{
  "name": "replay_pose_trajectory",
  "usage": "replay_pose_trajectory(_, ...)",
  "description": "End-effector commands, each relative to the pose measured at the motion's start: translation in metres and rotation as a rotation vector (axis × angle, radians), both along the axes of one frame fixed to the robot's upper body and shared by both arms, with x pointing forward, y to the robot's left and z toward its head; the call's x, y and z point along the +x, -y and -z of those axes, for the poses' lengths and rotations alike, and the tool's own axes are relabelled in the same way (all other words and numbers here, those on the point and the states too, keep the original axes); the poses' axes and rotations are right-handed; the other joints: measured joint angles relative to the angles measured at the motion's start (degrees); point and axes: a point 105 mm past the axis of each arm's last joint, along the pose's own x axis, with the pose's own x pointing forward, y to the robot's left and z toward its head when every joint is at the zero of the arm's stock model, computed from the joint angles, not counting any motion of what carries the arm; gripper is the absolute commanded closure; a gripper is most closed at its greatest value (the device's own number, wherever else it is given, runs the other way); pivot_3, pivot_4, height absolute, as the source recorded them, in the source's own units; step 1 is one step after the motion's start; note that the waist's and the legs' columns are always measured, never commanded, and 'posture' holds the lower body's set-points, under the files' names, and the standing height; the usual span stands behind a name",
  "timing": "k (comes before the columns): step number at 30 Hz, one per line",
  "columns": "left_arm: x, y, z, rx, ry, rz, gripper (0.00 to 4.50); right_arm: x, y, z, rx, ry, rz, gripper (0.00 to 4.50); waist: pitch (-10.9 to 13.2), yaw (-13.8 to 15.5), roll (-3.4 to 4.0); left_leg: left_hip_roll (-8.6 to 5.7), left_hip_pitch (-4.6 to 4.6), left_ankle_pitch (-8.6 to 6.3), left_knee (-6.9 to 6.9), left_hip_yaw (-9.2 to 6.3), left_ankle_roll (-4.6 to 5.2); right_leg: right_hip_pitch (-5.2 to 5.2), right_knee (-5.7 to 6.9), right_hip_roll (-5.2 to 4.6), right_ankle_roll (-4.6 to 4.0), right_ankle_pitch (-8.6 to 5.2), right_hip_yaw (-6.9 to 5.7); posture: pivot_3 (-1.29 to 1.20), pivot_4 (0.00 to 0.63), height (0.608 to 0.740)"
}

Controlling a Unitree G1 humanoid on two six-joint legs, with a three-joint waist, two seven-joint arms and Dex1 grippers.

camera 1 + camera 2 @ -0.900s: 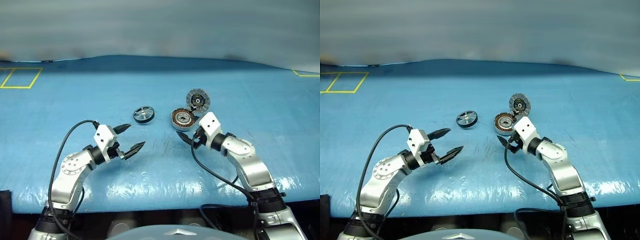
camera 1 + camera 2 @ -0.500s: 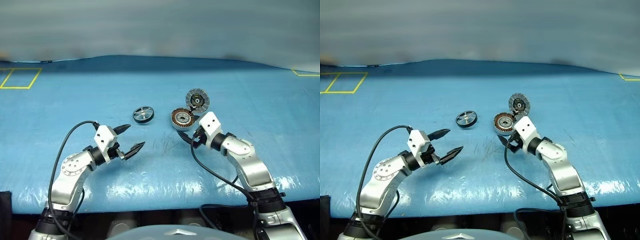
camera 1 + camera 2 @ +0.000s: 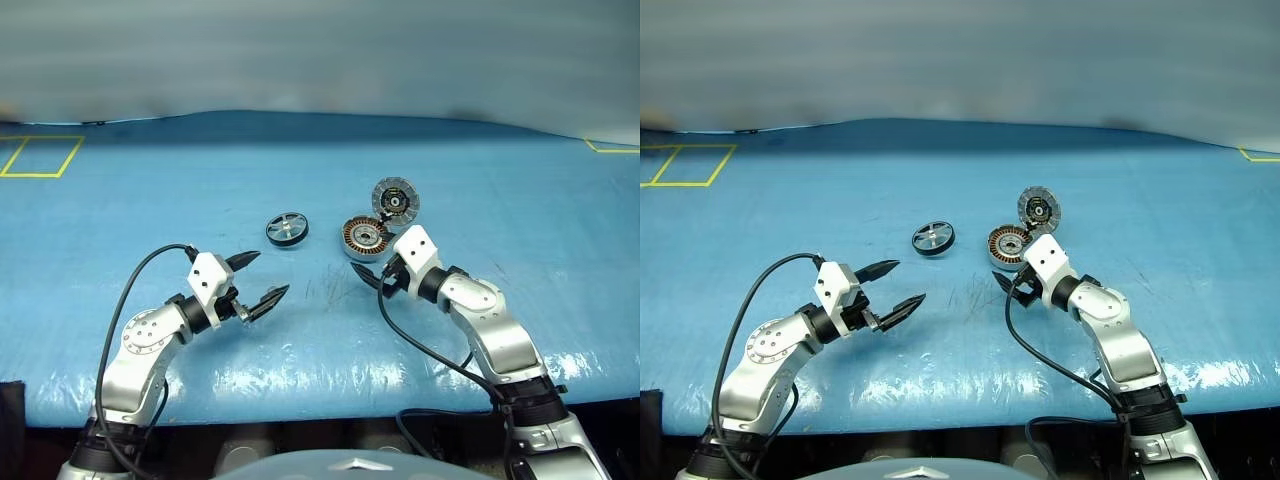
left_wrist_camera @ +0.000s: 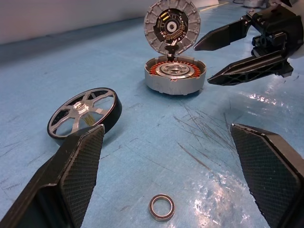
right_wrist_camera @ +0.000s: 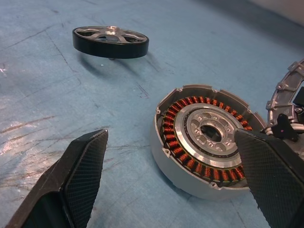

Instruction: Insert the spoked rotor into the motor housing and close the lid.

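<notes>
Nothing has been picked up yet, so this looks like the opening step: getting hold of the spoked rotor. It lies flat on the blue tabletop, left of the motor housing and apart from it. The housing sits open, copper windings showing, with the lid propped upright at its far right edge, grey segmented face turned this way.

The left gripper hangs near of the rotor, jaws spread wide and empty. The right gripper sits just near of the housing, jaws likewise wide and holding nothing. A small metal ring lies on the tabletop close under the left jaws.

My guess is the left arm must reach further out, straddle the rotor's dark rim and close, while the right steadies the housing.
</notes>
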Motion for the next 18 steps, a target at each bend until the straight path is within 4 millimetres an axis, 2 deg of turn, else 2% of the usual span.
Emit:
replay_pose_trajectory(1,-0.002,0.003,-0.011,0.001,0.054,0.019,0.00,0.003,-0.004,-0.013,0.007,0.056,-0.009,0.03,0.00,0.00,0.00,0.00,0.00,0.00,0.00,0.00,0.00,0.00,0.00,0.00,0.00,0.00,0.00,0.00,0.150,0.740)
replay_pose_trajectory(11,0.000,0.001,-0.009,0.027,0.051,0.017,0.00,0.002,-0.007,-0.013,-0.079,0.069,-0.055,0.03,0.00,-0.04,0.00,0.00,0.00,0.00,0.00,0.00,-0.01,-0.01,0.01,0.01,0.00,0.00,-0.01,0.00,0.150,0.740)
replay_pose_trajectory(14,0.000,0.001,-0.009,0.029,0.052,0.016,0.00,0.002,-0.008,-0.008,-0.250,0.076,-0.129,0.03,0.01,-0.09,0.01,-0.02,0.00,0.01,0.02,0.01,0.00,-0.02,0.04,0.00,0.00,0.00,-0.01,0.00,0.150,0.740)
replay_pose_trajectory(16,-0.001,0.002,-0.007,0.029,0.049,0.016,0.00,0.006,-0.004,-0.002,-0.514,0.103,-0.221,0.03,0.05,-0.10,0.06,-0.02,0.01,0.02,0.05,0.00,0.01,-0.01,0.05,0.00,0.00,0.00,-0.02,0.00,0.150,0.740)
replay_pose_trajectory(18,-0.001,0.004,-0.006,0.030,0.046,0.018,0.00,0.009,-0.006,-0.006,-0.626,0.121,-0.296,0.03,0.09,-0.09,0.03,-0.04,0.01,0.04,0.07,0.02,0.03,-0.03,0.07,0.00,0.00,0.00,-0.02,0.00,0.150,0.740)
